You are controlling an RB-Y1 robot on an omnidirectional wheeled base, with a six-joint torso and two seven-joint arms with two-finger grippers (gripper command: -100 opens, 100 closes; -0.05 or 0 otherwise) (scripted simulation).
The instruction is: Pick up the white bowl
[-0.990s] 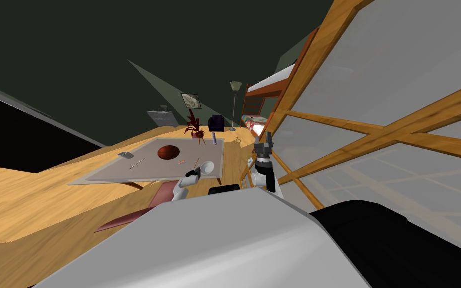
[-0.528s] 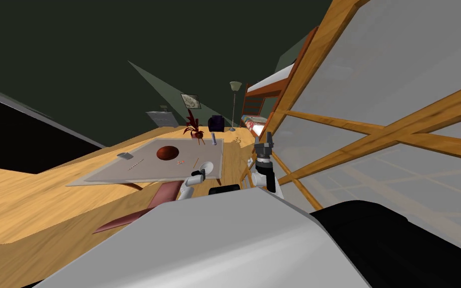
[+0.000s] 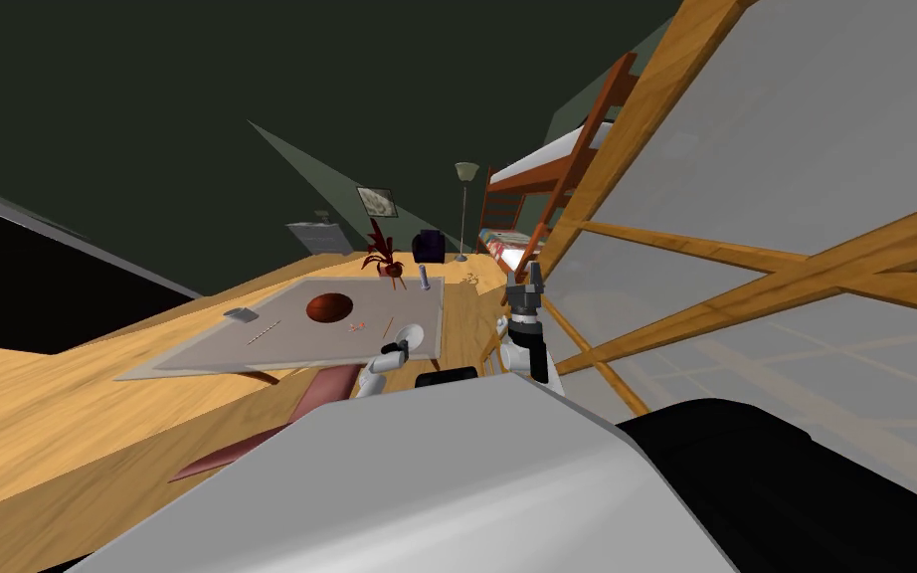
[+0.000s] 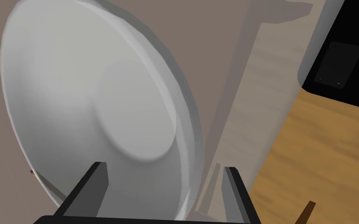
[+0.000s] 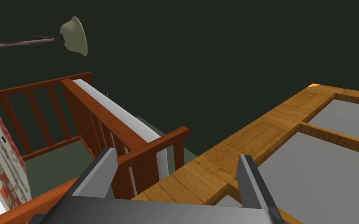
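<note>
Now the left gripper point(image 4: 164, 166), jaws wide apart and empty, is straddling the rim of the white bowl point(image 4: 89, 97), so an uneven squeeze could be sliding it off the table point(image 4: 221, 39).

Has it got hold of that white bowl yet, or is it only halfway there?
Reach looks done: the left gripper sits at the white bowl, one finger inside its rim, one outside. In hand: the grip, fingers open, not pressing. Left: shut and lift it off the table. The right gripper idles open.
</note>
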